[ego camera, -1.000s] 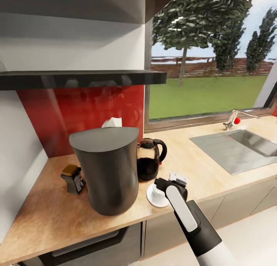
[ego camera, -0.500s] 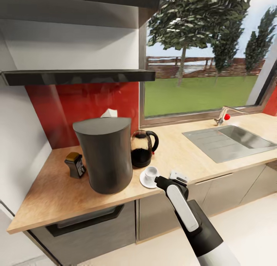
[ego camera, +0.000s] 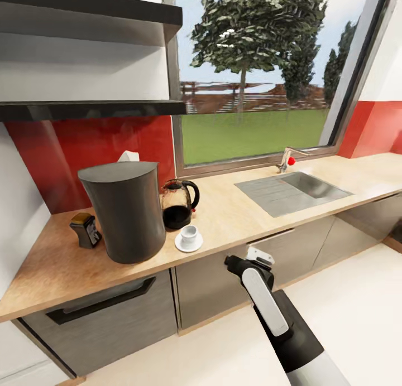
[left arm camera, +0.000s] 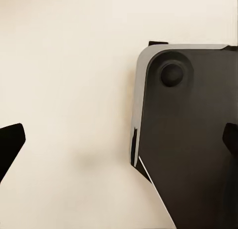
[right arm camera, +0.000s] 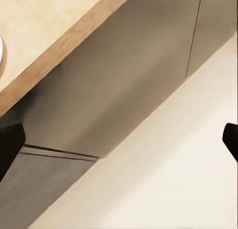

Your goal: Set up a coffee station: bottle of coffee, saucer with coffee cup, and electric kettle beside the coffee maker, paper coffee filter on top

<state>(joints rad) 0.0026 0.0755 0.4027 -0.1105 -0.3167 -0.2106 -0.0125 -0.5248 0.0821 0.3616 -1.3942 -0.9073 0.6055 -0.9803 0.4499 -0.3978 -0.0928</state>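
Countertop (ego camera: pixel 251 218) with coffee maker (ego camera: pixel 124 210), electric kettle (ego camera: pixel 178 203), coffee cup (ego camera: pixel 190 235) on saucer (ego camera: pixel 188 244); right fingers (right arm camera: pixel 10 144) spread

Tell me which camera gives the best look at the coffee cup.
The head view: the coffee cup sits upright on the saucer, in front of the electric kettle and beside the coffee maker. The right wrist view catches just a white sliver at the countertop edge, possibly the saucer.

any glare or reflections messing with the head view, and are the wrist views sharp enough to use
Head view: the red backsplash and the black kitchen shelf are glossy and show soft reflections; the countertop is evenly lit with faint shadows. Right wrist view: the counter edge looks soft. Left wrist view: mostly flat cream floor, little detail.
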